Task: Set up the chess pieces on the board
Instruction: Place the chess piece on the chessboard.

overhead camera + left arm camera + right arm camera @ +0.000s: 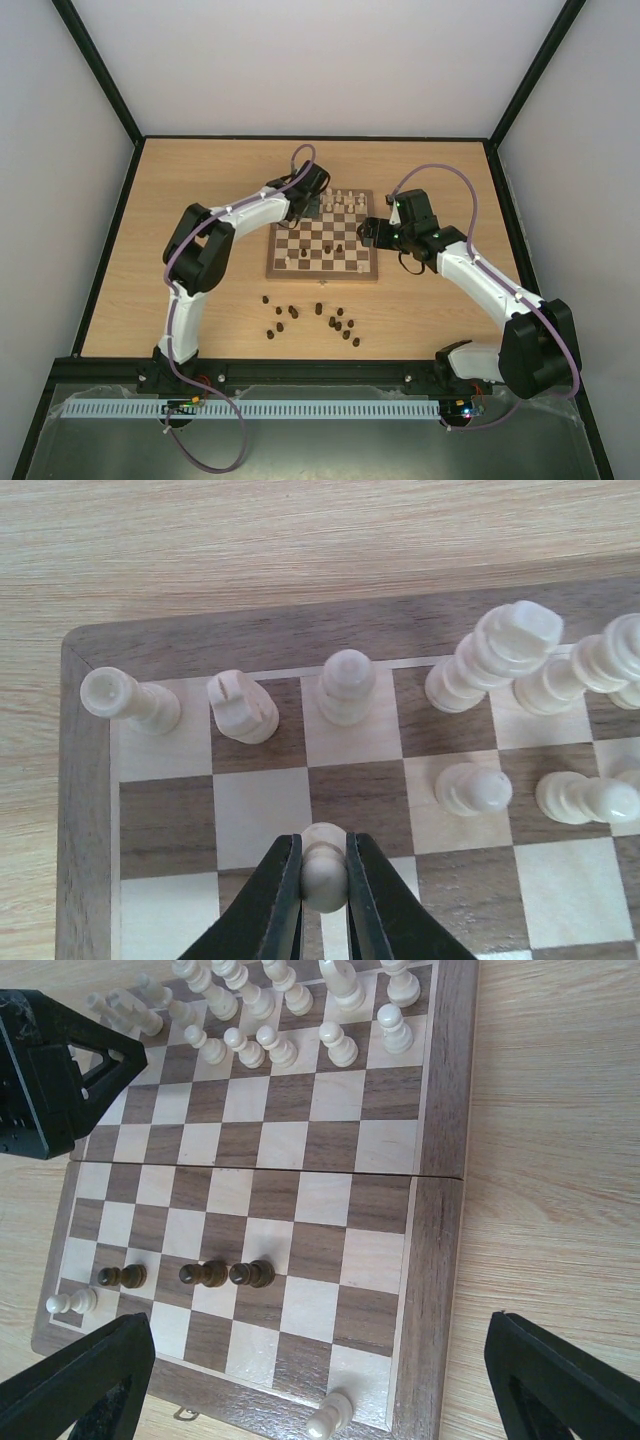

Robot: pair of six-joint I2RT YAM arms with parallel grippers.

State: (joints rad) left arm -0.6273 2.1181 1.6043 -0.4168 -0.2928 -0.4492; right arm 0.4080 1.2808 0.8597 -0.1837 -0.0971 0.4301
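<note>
The board [320, 275] lies mid-table, with cream chess pieces [345, 202] lined along its far edge. My left gripper [324, 855] is shut on a cream pawn [324, 878], held low over the second row near the board's far left corner. Behind it stand a rook [128, 700], a knight [243, 707] and a bishop [346, 687]. My right gripper [318, 1325] hangs open above the board's right side with nothing between its fingers [85, 1380]. Three dark pawns [203, 1273] stand on the near rows.
Several dark pieces [310, 320] lie scattered on the tabletop in front of the board. A cream piece [330, 1418] lies at the board's near right corner, another [70, 1302] at the near left. The left arm's black gripper [50, 1070] shows at the far left.
</note>
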